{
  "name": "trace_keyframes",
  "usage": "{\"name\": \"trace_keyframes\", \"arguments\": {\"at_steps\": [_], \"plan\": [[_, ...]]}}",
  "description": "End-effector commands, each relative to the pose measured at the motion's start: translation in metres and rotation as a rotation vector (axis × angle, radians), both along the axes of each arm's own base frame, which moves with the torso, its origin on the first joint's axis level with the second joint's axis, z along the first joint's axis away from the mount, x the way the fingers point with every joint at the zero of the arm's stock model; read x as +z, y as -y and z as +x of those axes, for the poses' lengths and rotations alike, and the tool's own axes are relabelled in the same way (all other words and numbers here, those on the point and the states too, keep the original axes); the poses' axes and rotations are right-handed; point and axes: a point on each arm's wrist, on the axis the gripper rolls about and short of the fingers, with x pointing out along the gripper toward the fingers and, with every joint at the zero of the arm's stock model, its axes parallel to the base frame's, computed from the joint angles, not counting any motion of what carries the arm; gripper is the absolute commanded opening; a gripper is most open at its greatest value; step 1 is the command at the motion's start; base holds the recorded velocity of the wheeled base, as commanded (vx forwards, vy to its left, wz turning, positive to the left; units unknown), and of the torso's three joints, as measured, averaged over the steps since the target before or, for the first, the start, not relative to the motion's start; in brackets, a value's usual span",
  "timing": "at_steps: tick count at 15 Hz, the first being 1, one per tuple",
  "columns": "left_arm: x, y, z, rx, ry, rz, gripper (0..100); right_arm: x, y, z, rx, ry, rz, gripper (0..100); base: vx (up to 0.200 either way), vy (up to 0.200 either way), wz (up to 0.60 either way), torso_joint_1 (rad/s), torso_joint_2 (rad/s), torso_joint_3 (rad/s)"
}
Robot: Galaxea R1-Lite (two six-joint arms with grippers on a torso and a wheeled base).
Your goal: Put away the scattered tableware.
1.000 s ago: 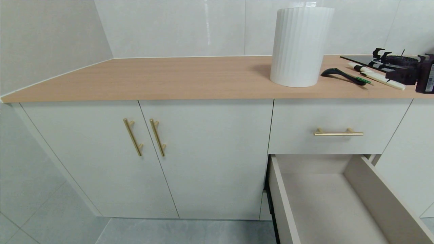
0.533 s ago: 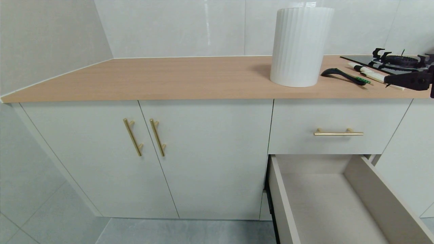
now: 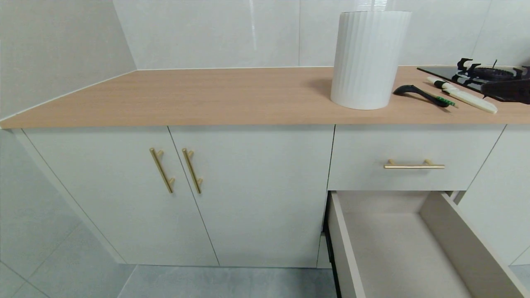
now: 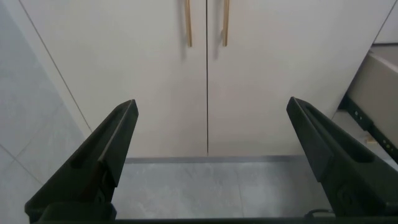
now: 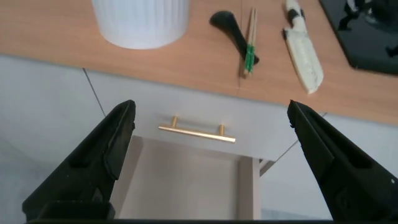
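A black spoon, chopsticks with green ends and a white knife lie on the wooden counter, right of a tall white ribbed container. My right gripper hovers open and empty at the right edge of the head view, just right of the knife and above the counter's front edge. Down low, my left gripper is open and empty, facing the cabinet doors.
A black stove sits at the counter's far right. Under the utensils is a shut drawer with a gold handle. Below it a deep drawer stands pulled out. Grey tile floor lies before the cabinets.
The head camera has shifted slightly. My right gripper has drawn back toward the right edge, uncovering the knife's tip. The utensils have not moved.
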Motion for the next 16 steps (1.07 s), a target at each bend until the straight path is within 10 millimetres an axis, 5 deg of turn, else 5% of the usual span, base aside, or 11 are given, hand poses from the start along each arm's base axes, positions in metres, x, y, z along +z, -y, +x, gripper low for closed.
{"name": "trace_keyframes", "arguments": {"at_steps": [1, 8, 13, 16], "plan": [[0.001, 0.000, 0.000, 0.000, 0.003, 0.000, 100, 0.002, 0.000, -0.003, 0.000, 0.009, 0.001, 100, 0.000, 0.000, 0.00, 0.061, -0.37, -0.359], [0.001, 0.000, 0.000, 0.000, 0.003, 0.000, 100, 0.014, 0.004, 0.006, -0.002, 0.007, -0.018, 100, 0.000, 0.000, 0.00, 0.075, -0.40, -0.270], [0.001, 0.000, 0.000, 0.000, 0.003, 0.000, 100, 0.018, 0.006, 0.057, -0.042, -0.254, -0.046, 100, 0.000, 0.000, 0.00, 0.005, -0.02, -0.008], [0.001, 0.000, 0.000, 0.000, 0.003, 0.000, 100, 0.004, 0.002, 0.095, -0.078, -0.427, 0.040, 100, 0.000, 0.000, 0.00, 0.000, 0.00, 0.000]]}}
